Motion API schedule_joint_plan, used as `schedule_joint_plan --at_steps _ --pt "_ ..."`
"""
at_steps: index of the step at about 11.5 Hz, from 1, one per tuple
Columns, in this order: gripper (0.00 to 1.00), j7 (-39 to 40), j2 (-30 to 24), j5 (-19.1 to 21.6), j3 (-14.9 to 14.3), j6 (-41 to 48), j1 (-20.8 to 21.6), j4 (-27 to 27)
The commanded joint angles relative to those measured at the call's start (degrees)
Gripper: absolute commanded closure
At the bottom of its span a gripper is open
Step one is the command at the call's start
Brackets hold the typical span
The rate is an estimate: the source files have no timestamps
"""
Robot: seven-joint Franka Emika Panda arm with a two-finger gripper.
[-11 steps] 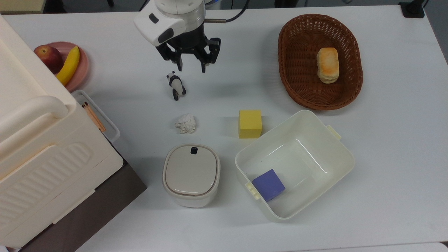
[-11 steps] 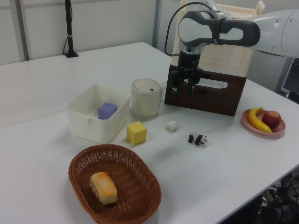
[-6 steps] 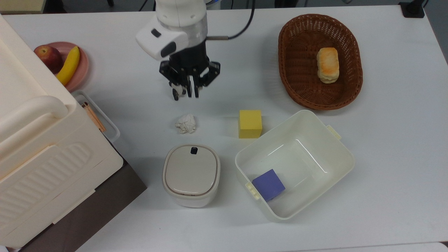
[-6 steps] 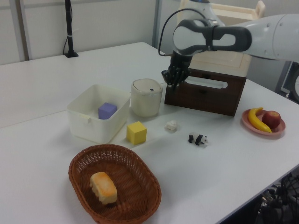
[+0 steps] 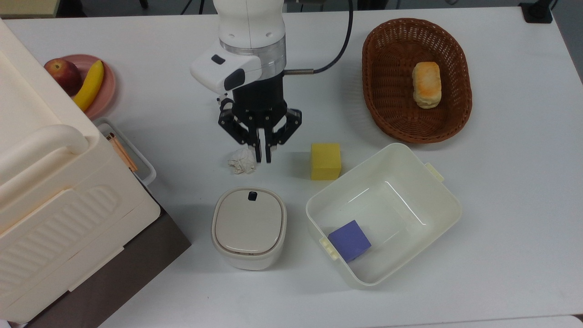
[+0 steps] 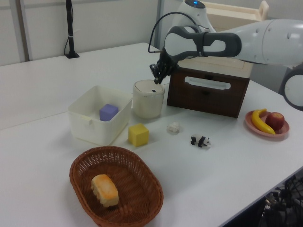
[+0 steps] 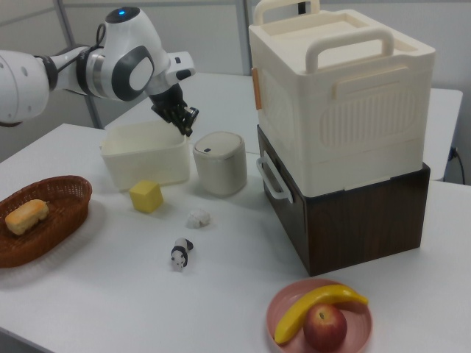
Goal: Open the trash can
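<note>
Gripper [image 5: 263,157] fingers nearly closed, holding nothing, above table near trash can [image 5: 248,228], whose lid is shut; crumpled paper [image 5: 242,161] just beyond trash can.

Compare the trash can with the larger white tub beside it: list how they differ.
The trash can is closed by a flat beige lid with a small black button; the white tub has no lid. The trash can is smaller and rounded-square; the tub is wider and roughly rectangular. The tub holds a purple cube; the trash can's inside is hidden. Both are pale plastic and stand upright on the table.
</note>
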State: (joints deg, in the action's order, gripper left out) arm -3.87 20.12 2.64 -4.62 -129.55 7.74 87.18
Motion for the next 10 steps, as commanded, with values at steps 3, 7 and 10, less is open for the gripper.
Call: schedule_joint_plan --at_steps 3,7,10 --pt "0.85 -2.02 7.56 0.0 -1.09 -7.98 0.17 -5.88" --pt "0.85 -4.74 9.58 0.0 -1.09 -8.26 0.43 -6.32" --pt "0.85 -4.75 11.08 0.0 -1.09 -8.26 0.08 -5.8"
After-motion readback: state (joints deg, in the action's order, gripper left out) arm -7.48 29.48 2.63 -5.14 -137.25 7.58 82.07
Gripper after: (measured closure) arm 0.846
